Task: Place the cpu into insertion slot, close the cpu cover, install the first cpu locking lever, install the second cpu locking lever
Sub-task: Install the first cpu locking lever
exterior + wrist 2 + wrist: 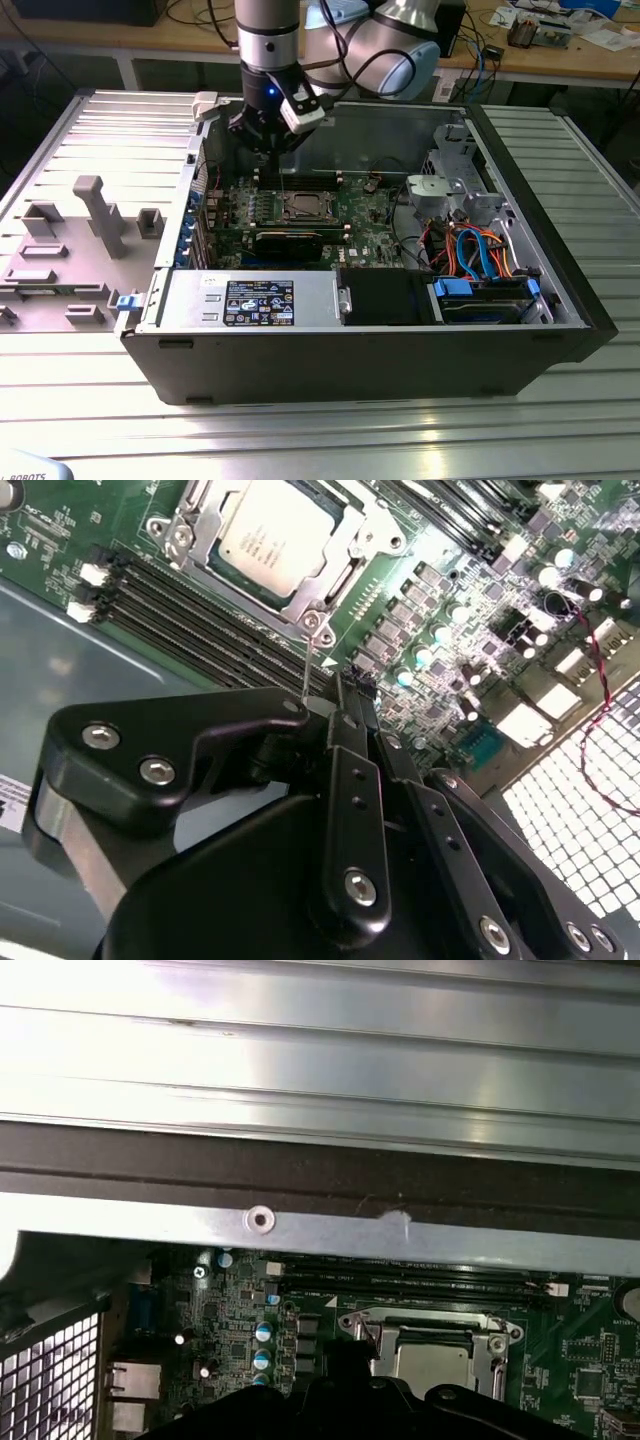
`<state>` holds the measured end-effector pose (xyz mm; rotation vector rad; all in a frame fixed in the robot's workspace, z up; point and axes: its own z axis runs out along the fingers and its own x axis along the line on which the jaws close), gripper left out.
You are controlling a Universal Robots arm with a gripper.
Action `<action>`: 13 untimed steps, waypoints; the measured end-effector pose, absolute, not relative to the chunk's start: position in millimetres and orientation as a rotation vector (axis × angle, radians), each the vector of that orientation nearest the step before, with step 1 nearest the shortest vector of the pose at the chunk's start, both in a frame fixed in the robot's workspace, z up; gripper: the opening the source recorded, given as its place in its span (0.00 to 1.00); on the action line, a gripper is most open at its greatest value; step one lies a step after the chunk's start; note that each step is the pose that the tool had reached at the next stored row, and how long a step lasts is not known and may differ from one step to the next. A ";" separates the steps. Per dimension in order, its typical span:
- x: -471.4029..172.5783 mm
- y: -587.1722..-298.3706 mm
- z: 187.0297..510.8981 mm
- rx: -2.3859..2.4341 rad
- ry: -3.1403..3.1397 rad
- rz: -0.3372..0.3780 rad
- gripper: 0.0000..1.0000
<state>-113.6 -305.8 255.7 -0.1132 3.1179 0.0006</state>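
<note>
1. The cpu [275,535] is seen seated in the insertion slot [305,207] on the green motherboard [60,530]. The cpu cover [345,578] lies flat around it, so the work in hand is judged to be a locking lever.
2. In the second wrist view the gripper [342,685] hangs low, just beside the socket corner. Its jaws are drawn together with no gap visible between them.
3. A thin wire locking lever [307,665] runs from that socket corner toward the gripper's tip. Whether it is pinched or merely touched from the side cannot be told.
4. The lever is probably best moved by a steady sideways and downward sweep, so that its bend is carried under the retaining hook (a springy wire is likely to slip off a narrow fingertip).
5. Contact is best kept on the lever alone. The dark memory slots [200,610] lie close beside the socket and should not be scraped.
6. In the exterior view the arm reaches down into the open computer case [350,350], so clearance from its rear wall should be watched.
</note>
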 end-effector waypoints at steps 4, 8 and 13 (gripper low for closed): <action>-106.4 -303.6 255.7 -0.113 3.118 0.000 0.11; -104.1 -303.0 255.5 -0.111 3.118 -0.002 0.11; -100.4 -303.0 251.7 -0.101 3.117 0.029 0.11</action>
